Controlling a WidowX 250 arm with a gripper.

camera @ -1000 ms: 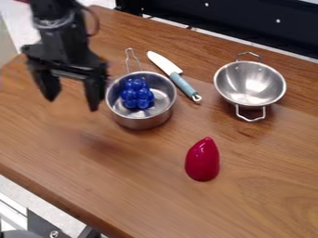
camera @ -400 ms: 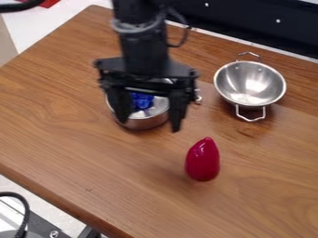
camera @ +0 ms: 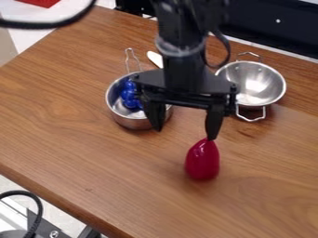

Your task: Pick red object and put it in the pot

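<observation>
— Log a shift of the gripper (camera: 185, 134) since the earlier frames: across the bench (camera: 74, 148), over the pot (camera: 129, 122) and past, toward the red object (camera: 202, 159).

— Logged. State of fingers?

— Spread wide, tips downward, with nothing between. Enter as holding nothing.

— Entered. Location of the red object?

— On the bench, outside the pot, between near and far edges, tapered end toward the far edge. Unmoved. Right-hand fingertip in line with the tapered end; contact, cannot tell from this angle.

— Condition of the pot?

— Upright, handle toward the far edge, with a blue cluster (camera: 128, 96) inside, partly hidden behind the gripper.

— Other items for the record?

— Near the far edge, a two-handled metal bowl (camera: 264, 86). Nearer the far corner, beyond the pot, the blade of a knife (camera: 155, 58), otherwise hidden behind the arm.
</observation>
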